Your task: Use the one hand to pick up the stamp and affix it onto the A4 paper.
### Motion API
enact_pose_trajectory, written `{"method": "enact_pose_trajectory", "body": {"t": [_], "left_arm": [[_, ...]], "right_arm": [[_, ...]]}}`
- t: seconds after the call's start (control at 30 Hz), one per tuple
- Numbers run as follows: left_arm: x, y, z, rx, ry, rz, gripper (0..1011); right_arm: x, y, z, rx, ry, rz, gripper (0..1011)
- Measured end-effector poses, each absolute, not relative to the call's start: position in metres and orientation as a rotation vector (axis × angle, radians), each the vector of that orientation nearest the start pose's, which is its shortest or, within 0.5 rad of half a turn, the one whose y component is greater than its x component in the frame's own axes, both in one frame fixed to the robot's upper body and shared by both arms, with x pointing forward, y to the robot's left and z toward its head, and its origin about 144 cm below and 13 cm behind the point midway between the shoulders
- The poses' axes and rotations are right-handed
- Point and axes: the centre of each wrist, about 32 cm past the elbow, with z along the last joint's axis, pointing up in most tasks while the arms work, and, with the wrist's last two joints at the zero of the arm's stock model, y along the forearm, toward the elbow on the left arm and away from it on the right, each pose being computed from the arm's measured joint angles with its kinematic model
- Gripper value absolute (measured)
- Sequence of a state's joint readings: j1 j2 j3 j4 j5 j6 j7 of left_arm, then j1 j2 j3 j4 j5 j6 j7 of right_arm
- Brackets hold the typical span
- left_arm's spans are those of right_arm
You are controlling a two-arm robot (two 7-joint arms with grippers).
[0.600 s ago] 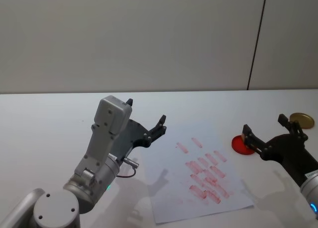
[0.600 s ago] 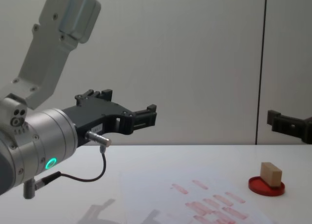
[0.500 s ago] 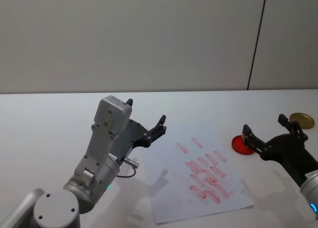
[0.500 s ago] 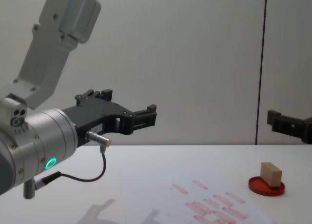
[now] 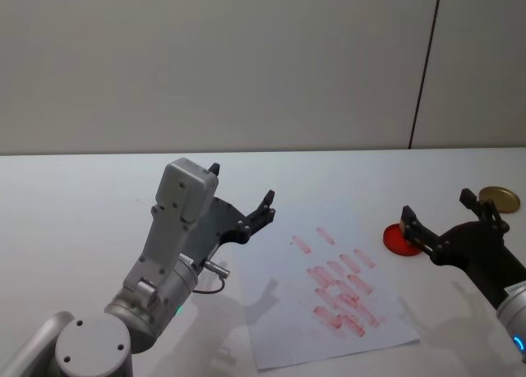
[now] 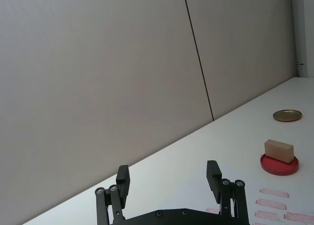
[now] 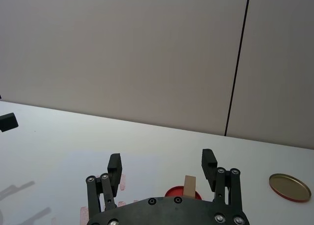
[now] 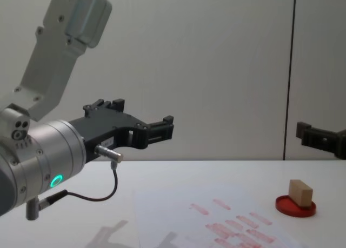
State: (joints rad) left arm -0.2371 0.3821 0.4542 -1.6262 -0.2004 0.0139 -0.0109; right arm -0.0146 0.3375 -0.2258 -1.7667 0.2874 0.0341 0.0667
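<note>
Black two-fingered right gripper (image 5: 436, 206) on its silver arm is hanging spread wide and empty at the lower right of the head view. It is holding still, raised near the small tan wooden stamp (image 8: 300, 192), probably to straddle it. That block is lying flat on the round red ink pad (image 8: 295, 206) at the chest view's lower right, near the white, stamp-marked A4 paper (image 5: 288, 328). Its long axis seems to be running level, roughly toward the gripper. Left gripper (image 8: 138, 112) is idling open, raised at centre left.

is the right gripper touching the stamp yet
Apart. In the chest view the right gripper hangs open above the stamp, which sits on the red ink pad, with bare wall showing between them.
</note>
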Motion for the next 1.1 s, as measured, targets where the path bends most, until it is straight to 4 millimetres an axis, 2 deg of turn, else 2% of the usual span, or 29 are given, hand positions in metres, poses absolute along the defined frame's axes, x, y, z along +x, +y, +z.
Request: {"method": "enact_pose_trajectory", "body": {"t": [0.77,1.1], "left_arm": [[0.492,0.198,1.204,0.061,-0.268,1.124,993],[0.492,0.198,1.204,0.061,-0.268,1.124,993]], "right_arm": [[0.446,-0.233,1.191,0.011,-0.057,-1.253,1001],[0.463,-0.226,1.197,-0.038,-0.006,-1.324,1001]]}}
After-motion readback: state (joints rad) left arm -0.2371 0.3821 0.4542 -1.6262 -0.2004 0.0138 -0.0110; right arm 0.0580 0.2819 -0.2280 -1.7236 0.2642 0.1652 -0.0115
